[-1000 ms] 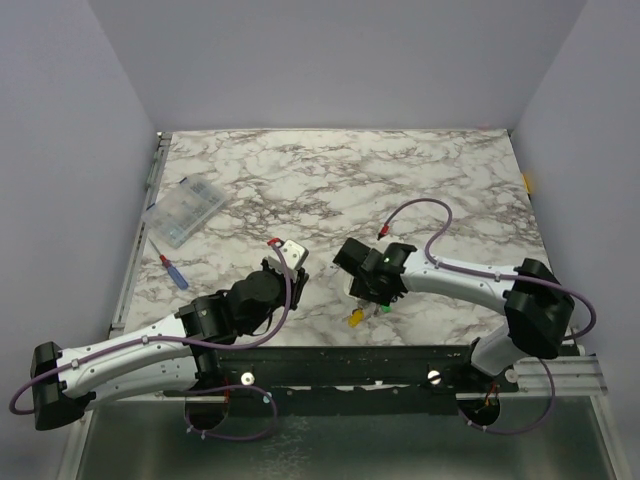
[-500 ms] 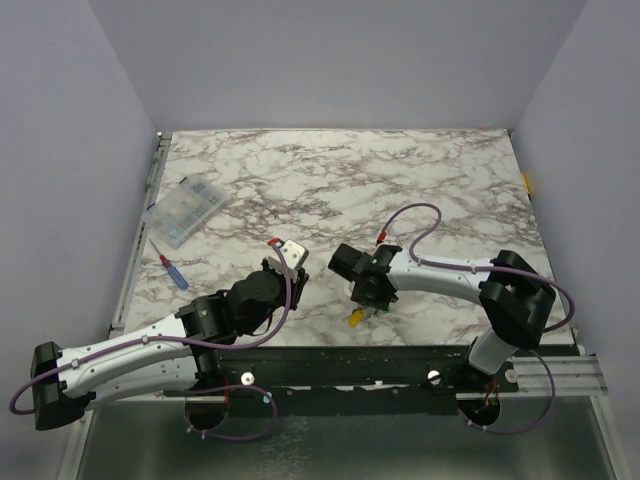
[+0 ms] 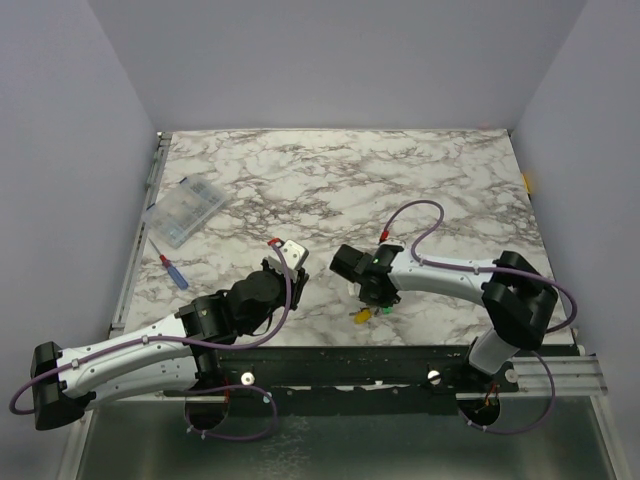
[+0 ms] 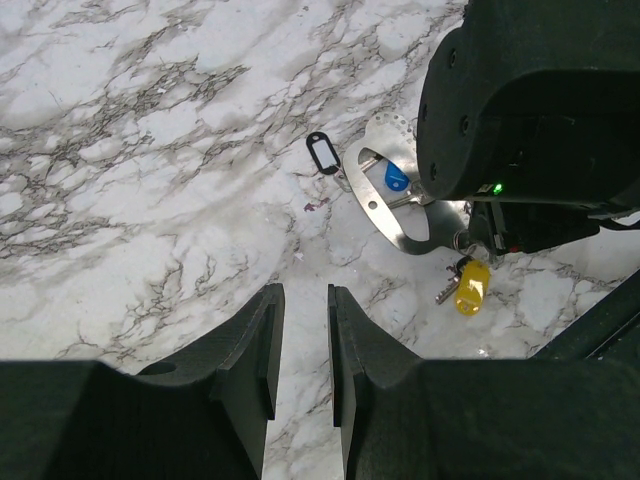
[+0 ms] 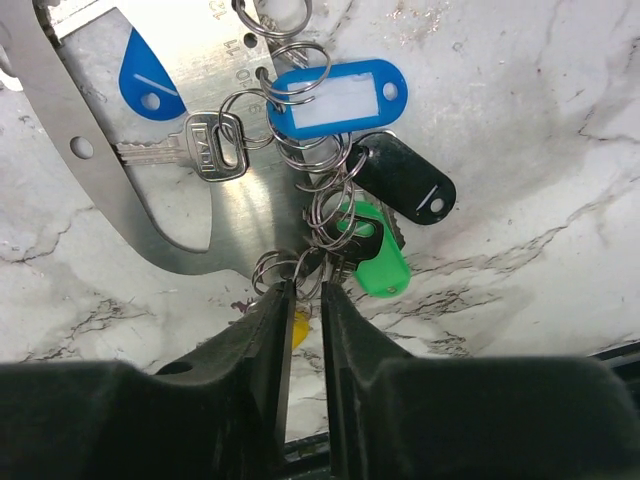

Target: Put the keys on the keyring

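Right gripper (image 5: 303,290) is closing on keyring (image 5: 272,268); silver key (image 5: 185,150) is pointing its blade toward nine o'clock, stamping unreadable; left gripper (image 4: 303,295) is hanging slightly parted, empty.

A marble-patterned table (image 3: 420,180) carries a clear compartment box (image 3: 185,211) near its left edge, with a screwdriver (image 3: 173,271) just in front of it. Toward the front centre lies a flat silvery metal plate (image 5: 230,215); beside it rest a lone black tag (image 4: 323,153), a yellow-tagged key (image 4: 470,285) and a bunch of rings (image 5: 340,190) bearing blue, black and green tags
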